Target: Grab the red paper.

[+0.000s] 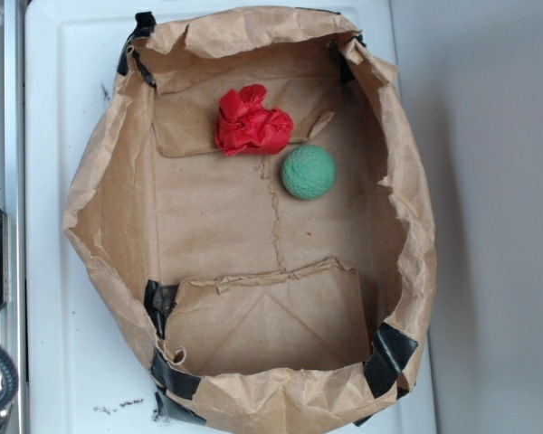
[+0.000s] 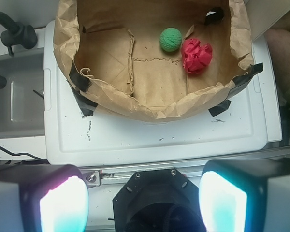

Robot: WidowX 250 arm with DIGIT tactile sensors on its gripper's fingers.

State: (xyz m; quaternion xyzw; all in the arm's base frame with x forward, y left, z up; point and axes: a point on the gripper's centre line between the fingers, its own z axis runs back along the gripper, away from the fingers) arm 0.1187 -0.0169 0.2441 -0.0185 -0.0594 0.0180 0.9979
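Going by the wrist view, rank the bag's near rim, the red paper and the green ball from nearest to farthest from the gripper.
1. Brown paper bag, near rim: closest to the gripper, across the white lid.
2. Red paper: inside the bag, right side.
3. Green ball: beside the paper, slightly deeper in.

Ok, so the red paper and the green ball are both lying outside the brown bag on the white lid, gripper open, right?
Not quite: the red paper and the green ball lie inside the brown bag, on its floor, as the exterior view shows. The gripper is open, well short of them.

white tabletop, grey sink beside it.
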